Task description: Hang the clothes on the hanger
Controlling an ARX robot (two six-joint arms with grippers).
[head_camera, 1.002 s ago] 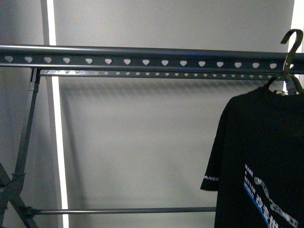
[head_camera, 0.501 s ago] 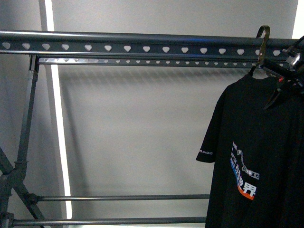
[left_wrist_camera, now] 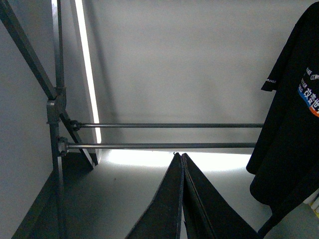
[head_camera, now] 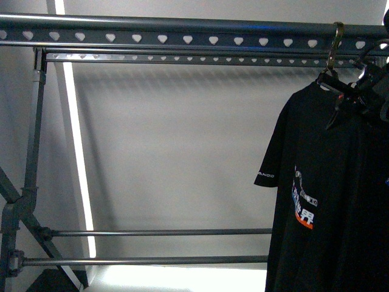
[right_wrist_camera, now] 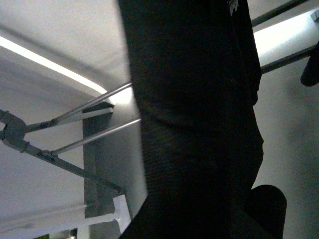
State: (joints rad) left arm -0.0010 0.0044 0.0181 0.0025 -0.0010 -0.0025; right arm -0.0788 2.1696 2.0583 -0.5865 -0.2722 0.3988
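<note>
L gripper (left_wrist_camera: 182, 199) clenched, empty, low. T-shirt (head_camera: 322, 201) hangs at rack (head_camera: 182, 30) rail's R end, hook (head_camera: 335, 42) over rail. R gripper (head_camera: 364, 82) at collar, grip state can't tell. Risk: pulling away snags, unhooks shirt.

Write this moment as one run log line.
T-shirt: on hook over rack rail | right gripper: at collar, state unclear | left gripper: shut, free

Dark grey rack (head_camera: 182, 27) with a heart-pierced top rail, slanted legs, two thin lower bars. Hooked over the rail's right end, beside the right end effector (head_camera: 371, 76): black printed T-shirt (head_camera: 316, 213) on a clothes hanger (head_camera: 333, 58).
</note>
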